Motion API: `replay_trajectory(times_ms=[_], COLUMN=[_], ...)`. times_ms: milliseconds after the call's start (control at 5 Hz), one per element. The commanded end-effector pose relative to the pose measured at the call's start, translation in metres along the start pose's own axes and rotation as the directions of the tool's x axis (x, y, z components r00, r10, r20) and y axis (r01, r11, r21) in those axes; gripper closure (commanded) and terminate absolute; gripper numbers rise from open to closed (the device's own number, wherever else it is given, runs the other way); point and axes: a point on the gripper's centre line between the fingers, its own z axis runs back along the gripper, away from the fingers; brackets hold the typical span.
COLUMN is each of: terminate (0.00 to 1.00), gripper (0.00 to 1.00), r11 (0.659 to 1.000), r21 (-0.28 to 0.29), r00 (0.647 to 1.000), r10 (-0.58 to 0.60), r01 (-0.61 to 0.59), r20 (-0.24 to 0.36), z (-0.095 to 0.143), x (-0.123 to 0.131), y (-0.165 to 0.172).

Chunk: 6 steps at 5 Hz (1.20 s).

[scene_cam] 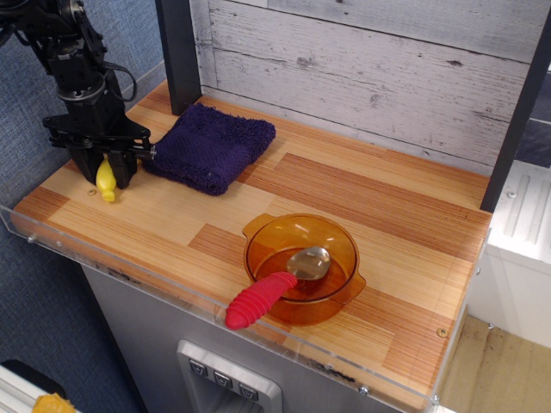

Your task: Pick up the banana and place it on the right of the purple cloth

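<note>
Gripper jaws pinch the banana at the far left of the table, just left of the purple cloth. An orange bowl with a red-handled spoon sits near the front, well apart.

Black arm upright at the far left, end effector pointing down, fingers closed in tight

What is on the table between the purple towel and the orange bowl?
Nothing. In the one camera view, only bare wooden tabletop lies between the purple cloth and the orange bowl.
</note>
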Motion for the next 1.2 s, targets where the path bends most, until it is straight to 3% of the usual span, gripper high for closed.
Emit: replay_trajectory(times_ms=[0, 600, 1000], terminate=[0.0, 0.0, 0.0], gripper=[1.0, 1.0, 1.0], r11=[1.0, 0.994, 0.999], r21=[0.023, 0.079, 0.026], r00=[1.0, 0.997, 0.998], r10=[0.007, 0.075, 0.034], r01=[-0.008, -0.076, -0.035], r20=[0.009, 0.01, 0.052], z=[0.027, 0.084, 0.087], x=[-0.005, -0.004, 0.018], y=[-0.001, -0.01, -0.04])
